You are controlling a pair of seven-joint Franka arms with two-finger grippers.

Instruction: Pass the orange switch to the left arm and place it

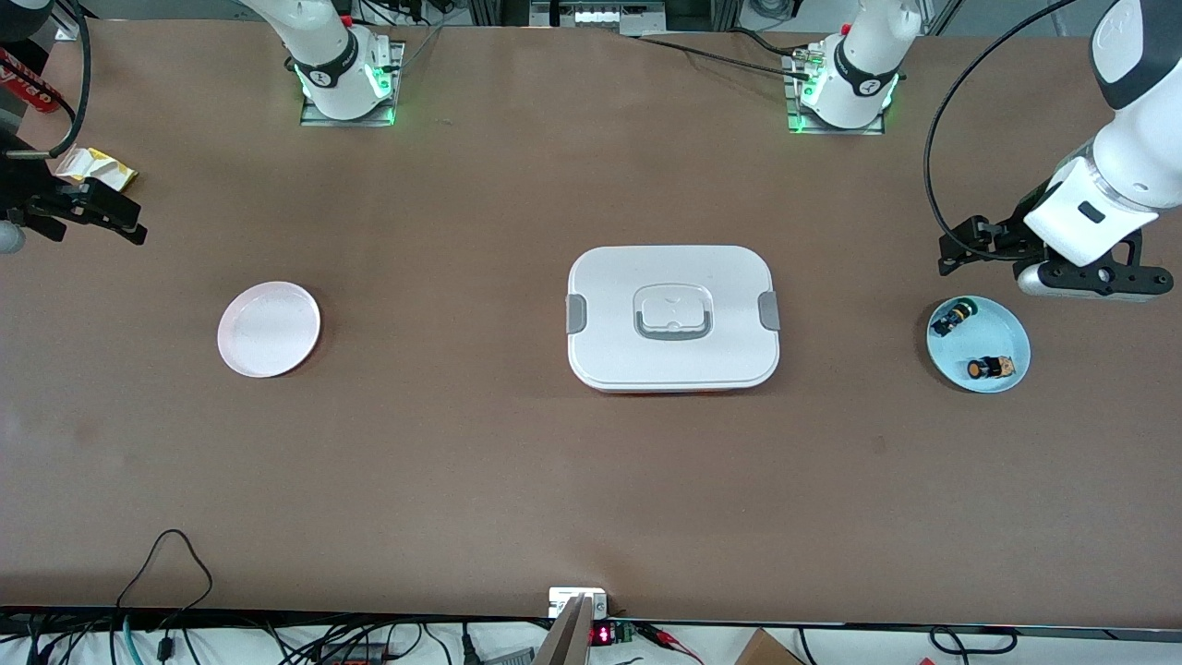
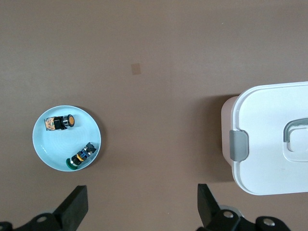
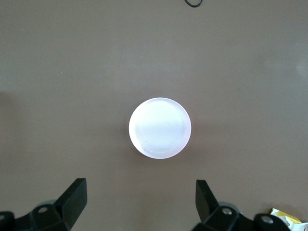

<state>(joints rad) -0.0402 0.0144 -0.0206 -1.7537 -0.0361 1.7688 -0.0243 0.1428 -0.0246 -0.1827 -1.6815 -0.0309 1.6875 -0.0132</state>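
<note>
Closest to the front camera is just bare brown surface [image 1: 591, 499]. Going up from there you hit the light blue plate [image 1: 1007, 325] at the left arm's end, and the orange switch [image 1: 985, 368] is lying on its side in the part of the plate nearest the camera, orange cap facing toward the middle of the surface. A second little black switch with green and blue bits [image 1: 953, 318] shares the plate a bit farther back, the two apart from each other. Roughly level with that, the white box [image 1: 672, 316] sits flat in the middle with its lid on and grey clips on both ends, well apart from either plate. The pale pink plate [image 1: 269, 329] is down at the right arm's end with nothing on it. The left gripper [image 2: 142, 208] hangs up in the air over the surface just beside the blue plate, fingers spread wide and holding nothing. The right gripper [image 3: 141, 202] is also wide open and empty, hovering near the edge at its own end with the pink plate in its wrist view. A crumpled yellow wrapper [image 1: 95, 167] lies near it.
</note>
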